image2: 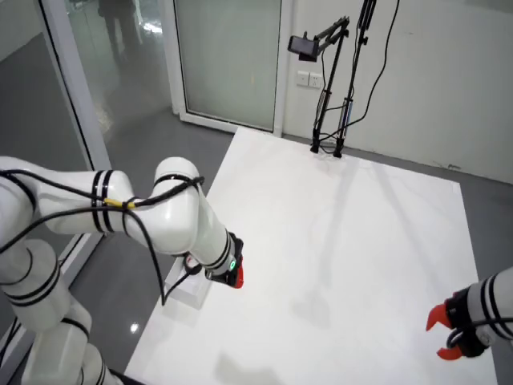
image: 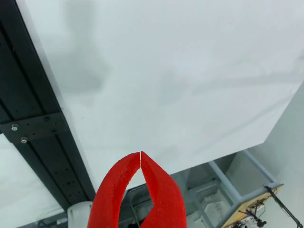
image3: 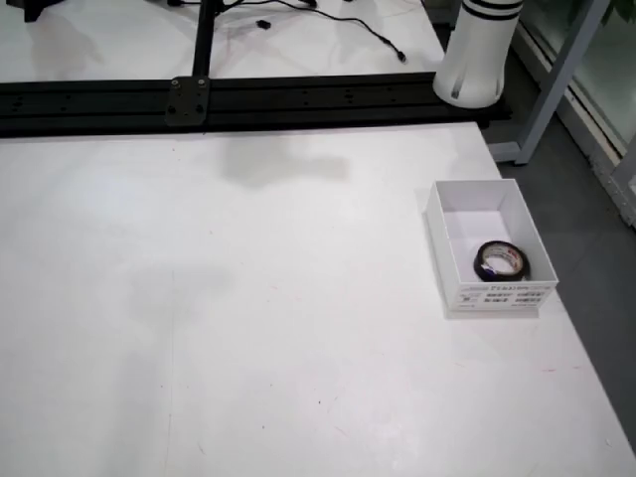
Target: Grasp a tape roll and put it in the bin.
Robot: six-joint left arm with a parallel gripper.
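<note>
- From my station, the tape roll [image3: 500, 260] lies flat inside the white bin [image3: 444, 246], toward the end with the printed label, so I judge the drop is done and nothing is left to carry.
- My gripper [image: 141, 154] is clenched on nothing: in the wrist view its red tips meet at a point with only bare desk [image: 180, 71] behind them. That fits a hand that has no load and is clear of the bin.
- In the side view the working arm [image2: 172, 212] hangs at the desk's near-left edge, its red tip just above what I take to be the bin, though the arm hides most of it there.
- Beyond the bin, along the desk's far edge, runs a black rail [image3: 248, 97], with a white arm base [image3: 477, 55] standing past it.
- A second red gripper [image2: 446, 330] sits well apart from the bin, at the opposite desk edge.
- A camera stand [image2: 330, 76] stands at the far end; nothing lies on the open desk between these.
</note>
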